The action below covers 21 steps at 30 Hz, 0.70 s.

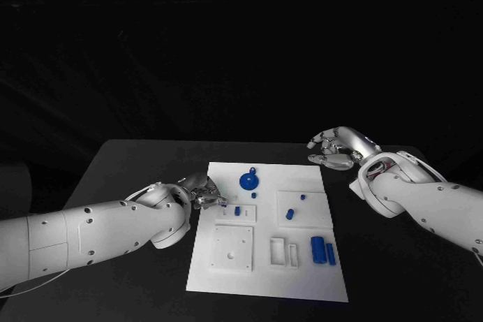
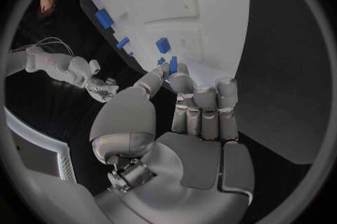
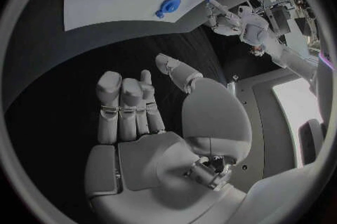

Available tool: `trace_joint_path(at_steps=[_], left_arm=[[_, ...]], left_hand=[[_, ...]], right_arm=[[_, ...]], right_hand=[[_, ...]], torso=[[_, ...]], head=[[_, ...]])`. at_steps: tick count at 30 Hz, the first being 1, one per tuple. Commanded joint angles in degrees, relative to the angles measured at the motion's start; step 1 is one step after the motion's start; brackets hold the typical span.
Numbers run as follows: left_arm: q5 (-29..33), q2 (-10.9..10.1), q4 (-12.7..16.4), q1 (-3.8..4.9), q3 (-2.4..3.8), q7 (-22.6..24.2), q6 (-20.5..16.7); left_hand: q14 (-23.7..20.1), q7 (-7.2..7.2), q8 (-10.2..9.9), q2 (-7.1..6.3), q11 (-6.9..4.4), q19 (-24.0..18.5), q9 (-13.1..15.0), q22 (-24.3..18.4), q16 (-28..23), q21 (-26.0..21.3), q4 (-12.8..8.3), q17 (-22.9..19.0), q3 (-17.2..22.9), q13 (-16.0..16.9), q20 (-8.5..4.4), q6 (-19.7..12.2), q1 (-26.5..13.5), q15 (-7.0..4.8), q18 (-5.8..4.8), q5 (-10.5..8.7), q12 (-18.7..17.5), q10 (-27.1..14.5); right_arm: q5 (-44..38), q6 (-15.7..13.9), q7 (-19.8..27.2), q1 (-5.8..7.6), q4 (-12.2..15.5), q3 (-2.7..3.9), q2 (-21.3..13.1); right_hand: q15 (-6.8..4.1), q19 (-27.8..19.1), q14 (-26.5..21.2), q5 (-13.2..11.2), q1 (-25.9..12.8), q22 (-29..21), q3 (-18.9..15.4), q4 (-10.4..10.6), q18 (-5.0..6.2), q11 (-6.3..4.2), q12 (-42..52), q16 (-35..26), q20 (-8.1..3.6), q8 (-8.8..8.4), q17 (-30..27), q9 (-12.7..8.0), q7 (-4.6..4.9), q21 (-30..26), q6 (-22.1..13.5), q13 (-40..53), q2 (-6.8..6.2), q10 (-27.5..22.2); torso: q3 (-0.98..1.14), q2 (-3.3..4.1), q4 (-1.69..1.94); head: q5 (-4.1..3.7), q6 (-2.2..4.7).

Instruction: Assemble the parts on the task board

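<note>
Left robot hand (image 2: 184, 106) pinches a small blue part (image 2: 173, 64) at the task board (image 1: 302, 266) edge.

- Board (image 1: 302, 273): white rectangular plate, flat on the black table at centre frame, long side running away from the camera, with raised white blocks and recesses.
- Gear (image 1: 248, 180): blue, round, toothed, near the board's upper middle.
- Small part (image 1: 255, 195): blue, just below the gear.
- Peg (image 1: 290, 214): blue, in the right-hand block.
- Small part (image 1: 237, 211): blue, on the left block, beside a smaller blue piece.
- 2 bars (image 1: 323, 249): blue, upright oblongs side by side at the right edge.
</note>
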Motion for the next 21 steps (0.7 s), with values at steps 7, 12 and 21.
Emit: trace_joint_path(at_steps=[7, 12, 21], left_arm=[[-3.4, 0.61, -0.48, -0.15, 0.03, -2.06, 3.88], [-4.39, 0.86, -0.57, -0.42, 0.03, -2.07, 4.04], [-6.51, 1.17, -0.76, -0.75, 0.03, -2.02, 4.12]], left_hand=[[1.85, -1.21, 2.0, 0.43, -1.3, 0.31, 0.41, 0.15, 0.01, -0.14, -0.78, 0.1, 1.05, 0.1, -7.54, 1.74, 0.79, -2.51, -0.1, 4.86, 0.26, 0.8], [1.83, -1.22, 2.06, 0.46, -1.31, 0.29, 0.41, 0.16, 0.01, -0.16, -0.83, 0.1, 1.04, 0.11, -7.54, 1.72, 0.79, -2.5, -0.11, 5.04, 0.27, 0.78], [1.82, -1.24, 2.14, 0.45, -1.33, 0.28, 0.42, 0.19, 0.02, -0.16, -0.9, 0.11, 1.02, 0.11, -7.54, 1.72, 0.81, -2.5, -0.11, 5.22, 0.28, 0.77]], right_arm=[[0.05, 0.07, 0.6, 0.0, 0.27, 0.04, -0.03], [0.12, 0.15, 0.58, 0.0, 0.37, 0.04, -0.05], [0.33, 0.3, 0.6, 0.0, 0.28, 0.04, 0.01]], right_hand=[[0.0, -0.06, 0.22, 0.41, -0.01, 0.88, -0.07, 0.29, 5.69, -0.12, 0.08, -0.35, -0.39, -0.2, 0.04, -0.1, 0.51, -0.34, -0.42, -0.08, -0.57, 0.15], [-0.01, -0.04, 0.24, 0.52, 0.07, 0.88, -0.04, 0.29, 5.69, -0.13, 0.08, -0.35, -0.4, -0.19, 0.05, -0.1, 0.5, -0.34, -0.4, -0.09, -0.53, 0.16], [-0.01, -0.03, 0.25, 0.54, 0.06, 0.88, -0.06, 0.29, 5.69, -0.13, 0.09, -0.35, -0.4, -0.18, 0.05, -0.1, 0.5, -0.33, -0.39, -0.09, -0.55, 0.17]], torso=[[0.04, 0.07, -0.04], [0.02, 0.04, -0.03], [0.01, 0.02, 0.01]], head=[[0.01, -0.6], [-0.04, -0.71], [-0.04, -0.85]])
